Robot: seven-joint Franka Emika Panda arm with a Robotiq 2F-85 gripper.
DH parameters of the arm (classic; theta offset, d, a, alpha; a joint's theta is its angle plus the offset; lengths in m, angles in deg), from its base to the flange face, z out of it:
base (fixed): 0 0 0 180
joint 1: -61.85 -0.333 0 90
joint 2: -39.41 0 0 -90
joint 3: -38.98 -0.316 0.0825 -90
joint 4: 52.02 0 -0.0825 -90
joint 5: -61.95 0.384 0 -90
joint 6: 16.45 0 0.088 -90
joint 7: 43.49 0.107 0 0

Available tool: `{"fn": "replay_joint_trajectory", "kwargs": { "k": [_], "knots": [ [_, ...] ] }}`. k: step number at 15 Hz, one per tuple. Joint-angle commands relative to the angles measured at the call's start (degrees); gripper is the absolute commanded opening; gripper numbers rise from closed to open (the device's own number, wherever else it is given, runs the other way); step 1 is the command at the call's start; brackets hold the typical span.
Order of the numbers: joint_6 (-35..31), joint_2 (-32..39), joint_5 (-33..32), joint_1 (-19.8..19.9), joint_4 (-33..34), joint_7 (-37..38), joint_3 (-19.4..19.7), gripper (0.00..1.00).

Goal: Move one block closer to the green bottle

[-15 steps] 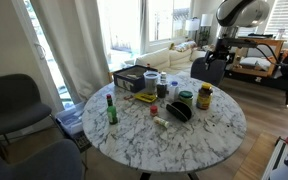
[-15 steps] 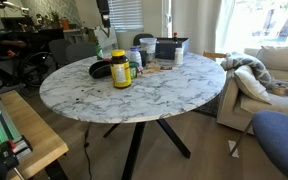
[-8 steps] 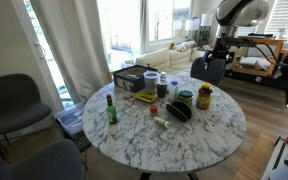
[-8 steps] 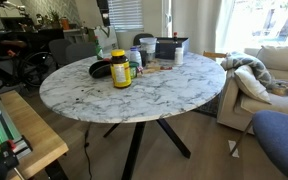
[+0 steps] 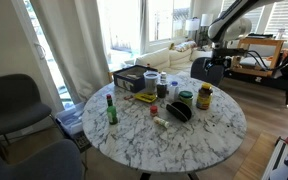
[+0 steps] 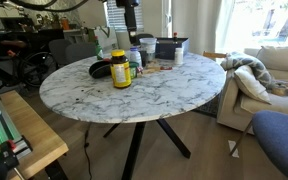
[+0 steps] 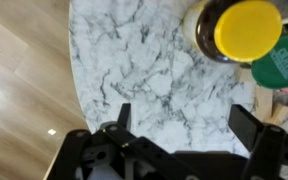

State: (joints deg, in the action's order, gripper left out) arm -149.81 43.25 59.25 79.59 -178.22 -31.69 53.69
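The green bottle (image 5: 111, 108), slim with a red cap, stands near the table's edge in an exterior view; it also shows at the table's far side in the other exterior view. Small things lie mid-table: a yellow one (image 5: 144, 97), a small red one (image 5: 154, 110) and a pale one (image 5: 160, 121). My gripper (image 7: 184, 125) is open and empty, high above the marble table (image 7: 134, 50) near its edge, beside the yellow-lidded jar (image 7: 247, 28). It also shows in both exterior views (image 5: 211, 42) (image 6: 131, 22), well above the table.
The yellow-lidded jar (image 5: 204, 96) (image 6: 120, 68) and a green-lidded jar (image 5: 186, 100) (image 7: 282, 62) stand together. A black box (image 5: 134, 78) and cans sit at the back. A dark bowl-like thing (image 5: 179, 112) lies mid-table. A grey chair (image 5: 14, 100) and a sofa (image 6: 269, 70) flank the table.
The arm has swung toward the table; its gripper now hangs above the jars' side of the table. The things on the table have not moved.
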Motion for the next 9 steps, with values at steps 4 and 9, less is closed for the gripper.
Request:
{"fn": "replay_joint_trajectory", "kwargs": {
  "k": [4,9],
  "knots": [
    [-2.15,3.46,2.87,-0.61,5.60,-0.93,1.09,1.00],
    [0.71,6.81,4.86,-1.10,8.72,1.29,0.52,1.00]
  ]
}}
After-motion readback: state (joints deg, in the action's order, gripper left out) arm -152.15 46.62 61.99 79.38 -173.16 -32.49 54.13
